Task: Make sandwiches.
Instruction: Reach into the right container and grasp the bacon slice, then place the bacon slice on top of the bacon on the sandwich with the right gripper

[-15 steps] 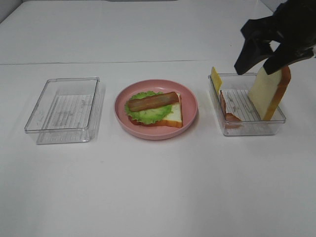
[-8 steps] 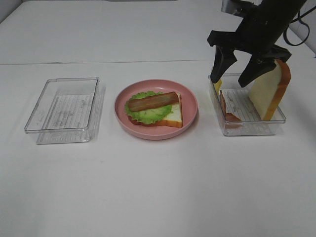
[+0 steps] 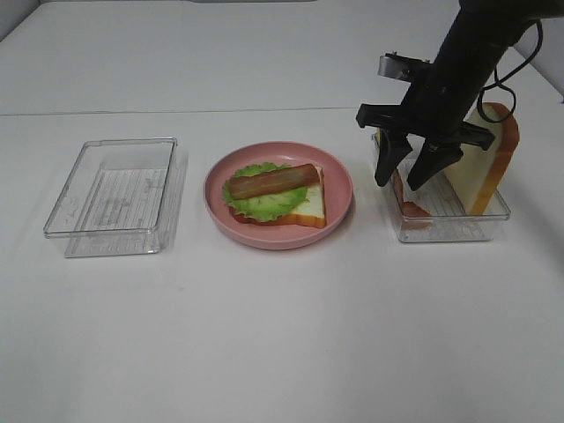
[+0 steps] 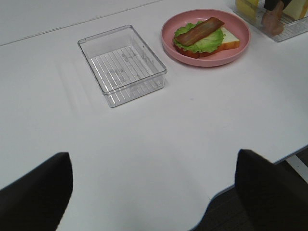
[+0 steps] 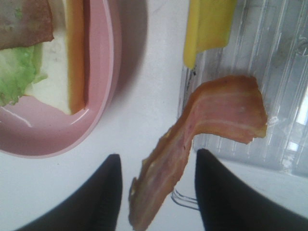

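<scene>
The open-faced sandwich (image 3: 275, 194) lies on a round pink plate (image 3: 339, 189): a white bread slice, green lettuce and a brown-red bacon strip (image 3: 271, 181) on top. My right gripper (image 3: 399, 182) reaches down into the right clear container (image 3: 449, 231), its jaws open and straddling a pink ham slice (image 5: 216, 115) that leans over the container's wall. A gap shows on each side of the ham. A second bread slice (image 3: 483, 167) stands on edge in that container, and yellow cheese (image 5: 209, 24) leans at its far corner. My left gripper (image 4: 154, 192) hovers wide open, away from the food.
An empty clear container (image 3: 115, 198) sits left of the plate. The white table's front edge (image 4: 250, 166) shows in the left wrist view. The right arm's black cable hangs in front of the standing bread's top.
My right gripper has swung left off the standing bread and dropped into the container, coming down around the ham with its jaws narrowing. The left gripper and the plate stayed put.
</scene>
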Controlling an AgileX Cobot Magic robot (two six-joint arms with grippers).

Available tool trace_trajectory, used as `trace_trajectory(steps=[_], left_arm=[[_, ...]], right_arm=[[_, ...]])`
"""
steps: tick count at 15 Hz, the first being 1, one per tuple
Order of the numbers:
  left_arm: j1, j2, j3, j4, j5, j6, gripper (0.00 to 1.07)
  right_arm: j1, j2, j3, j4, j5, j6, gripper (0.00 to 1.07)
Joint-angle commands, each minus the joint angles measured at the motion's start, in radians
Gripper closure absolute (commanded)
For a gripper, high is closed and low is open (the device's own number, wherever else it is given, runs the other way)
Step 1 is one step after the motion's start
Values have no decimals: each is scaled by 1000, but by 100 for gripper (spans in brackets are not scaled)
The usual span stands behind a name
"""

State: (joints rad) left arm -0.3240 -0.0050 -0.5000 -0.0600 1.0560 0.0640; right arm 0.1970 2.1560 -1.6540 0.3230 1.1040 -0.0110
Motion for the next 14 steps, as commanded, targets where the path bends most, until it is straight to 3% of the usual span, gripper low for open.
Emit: trace_trajectory(steps=[1,2,10,12,14], left_arm=[[2,-24,1,-7,-10,1,20],[2,-24,1,-7,-10,1,20],[2,-24,1,-7,-10,1,20],[2,-24,1,-7,-10,1,20],[2,-24,1,-7,-10,1,20]], right_arm=[[3,5,-8,-12,0,11,96],[3,5,-8,-16,4,11,107],[3,-106,-64,-6,132,3,107],[3,-166,-65,55,138,0,107],[3,-200,-66,251,137,-75,107]])
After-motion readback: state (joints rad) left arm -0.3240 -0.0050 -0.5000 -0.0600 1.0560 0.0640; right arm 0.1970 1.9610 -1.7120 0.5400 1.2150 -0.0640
